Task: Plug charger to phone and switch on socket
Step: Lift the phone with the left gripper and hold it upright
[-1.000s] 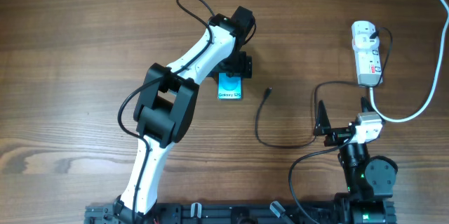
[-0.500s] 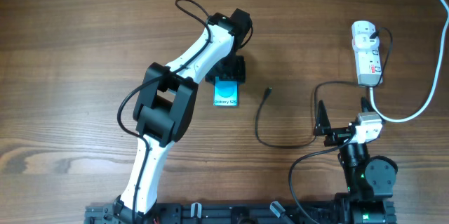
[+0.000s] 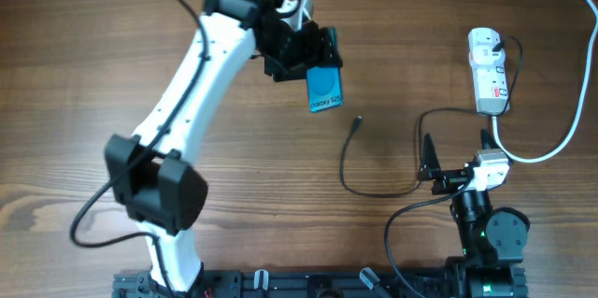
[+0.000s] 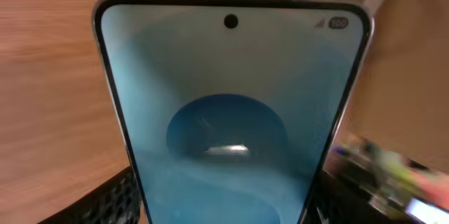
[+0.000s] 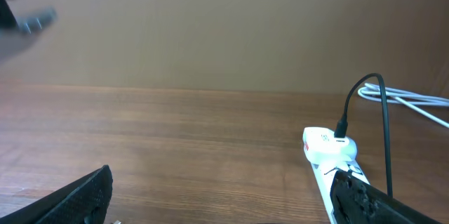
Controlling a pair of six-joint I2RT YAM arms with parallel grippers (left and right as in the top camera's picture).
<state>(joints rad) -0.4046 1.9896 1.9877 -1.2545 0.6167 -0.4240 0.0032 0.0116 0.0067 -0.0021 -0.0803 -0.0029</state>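
Note:
My left gripper point(image 3: 313, 60) is shut on the phone point(image 3: 324, 90), a cyan-screened handset lifted off the table at the upper middle. In the left wrist view the phone point(image 4: 228, 112) fills the frame between my two black fingers. The charger, a thin black cable point(image 3: 348, 163), lies on the table with its plug tip point(image 3: 357, 123) free, right of and below the phone. The white socket strip point(image 3: 490, 72) lies at the right; it also shows in the right wrist view point(image 5: 330, 147) with a black plug in it. My right gripper point(image 3: 428, 163) is open and empty near the front right.
A thicker white cord point(image 3: 570, 134) curves from the socket strip past the table's right edge. My left arm point(image 3: 192, 92) stretches diagonally over the left half of the table. The right arm's base point(image 3: 486, 228) sits at the front right.
My left gripper has taken the phone up off the table and carried it up and slightly right. The left arm has swung back and leftward. The right arm, cable and socket strip have not moved.

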